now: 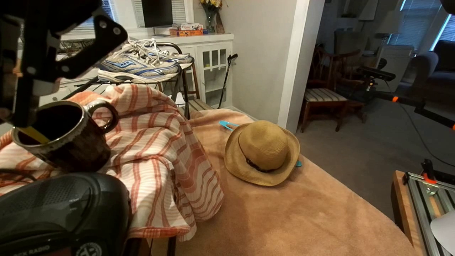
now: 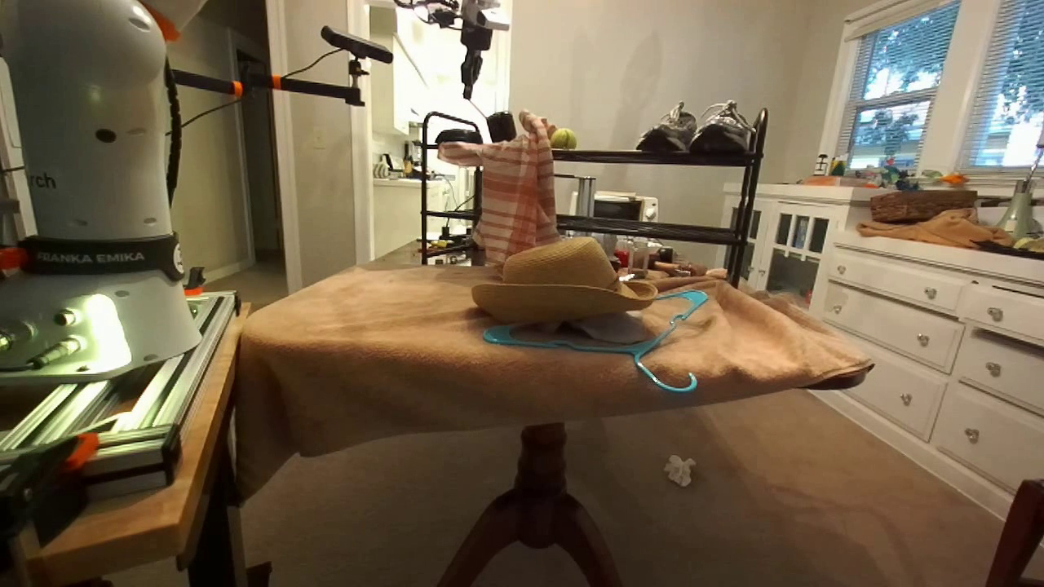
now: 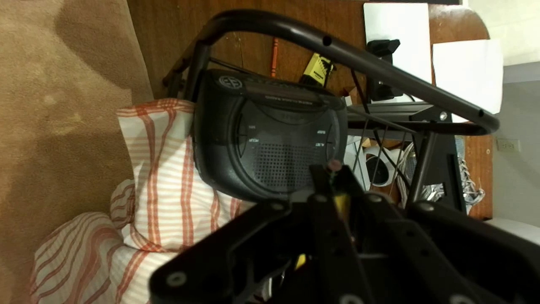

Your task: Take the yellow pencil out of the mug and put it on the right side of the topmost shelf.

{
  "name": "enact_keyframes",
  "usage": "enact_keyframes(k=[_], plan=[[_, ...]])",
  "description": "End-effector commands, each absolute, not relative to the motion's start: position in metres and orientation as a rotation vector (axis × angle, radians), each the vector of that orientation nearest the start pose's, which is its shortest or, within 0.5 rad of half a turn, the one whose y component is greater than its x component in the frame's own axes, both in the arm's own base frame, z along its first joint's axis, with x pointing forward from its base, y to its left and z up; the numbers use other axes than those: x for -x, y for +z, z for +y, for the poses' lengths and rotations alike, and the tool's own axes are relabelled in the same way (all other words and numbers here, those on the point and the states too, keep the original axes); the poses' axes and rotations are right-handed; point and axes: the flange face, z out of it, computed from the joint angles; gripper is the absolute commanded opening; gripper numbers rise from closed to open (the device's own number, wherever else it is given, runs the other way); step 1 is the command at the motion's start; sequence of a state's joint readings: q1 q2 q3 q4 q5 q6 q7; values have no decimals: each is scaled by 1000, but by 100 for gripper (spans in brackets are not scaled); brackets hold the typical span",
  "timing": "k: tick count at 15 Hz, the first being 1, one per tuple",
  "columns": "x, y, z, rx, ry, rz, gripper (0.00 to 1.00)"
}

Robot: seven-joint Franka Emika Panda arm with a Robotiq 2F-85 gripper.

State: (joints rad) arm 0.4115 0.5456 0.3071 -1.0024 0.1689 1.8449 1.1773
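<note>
Pinching the yellow pencil (image 1: 34, 135) between the fingers (image 1: 25, 114), holding narrow against the shaft from both sides. Crossing the grip at a slant: showing, in the wrist view, a blurred pinkish end just past the fingertips, a short yellow stretch between the fingers, and another bit of yellow on the opposite side.

Slanting down from the fingertips into the mouth of the mug (image 1: 96, 149), lying across the dark inside and passing out of sight at the near rim in an exterior view. Not being able to tell how deep inside.

Hanging the fingers above the mug, toward the side opposite the handle. Showing them near but apart from the mug in an exterior view, bridging the gap with a thin pale line, too small to read surely.

Resting the mug on a striped cloth (image 1: 153, 142), leaning a little in both exterior views, just beside a black clock radio (image 1: 64, 209). Draping that cloth over one end of the topmost shelf (image 2: 620, 156), bearing a pair of shoes (image 2: 693, 134) toward the opposite end and a yellow-green round thing (image 2: 563, 139) between.

Seeing a straw hat (image 1: 265, 153) well apart from the fingers, lying partly over a turquoise hanger (image 2: 499, 335) on the tan-covered surface (image 1: 284, 213).
</note>
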Motion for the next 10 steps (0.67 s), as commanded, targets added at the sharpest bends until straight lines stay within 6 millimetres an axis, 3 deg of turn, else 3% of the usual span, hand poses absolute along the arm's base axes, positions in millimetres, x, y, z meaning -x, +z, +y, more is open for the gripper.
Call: enact_keyframes(k=[1,10], plan=[[-586,597,435,2568,102,731,2],[-583,614,432,2546,77,719,2]])
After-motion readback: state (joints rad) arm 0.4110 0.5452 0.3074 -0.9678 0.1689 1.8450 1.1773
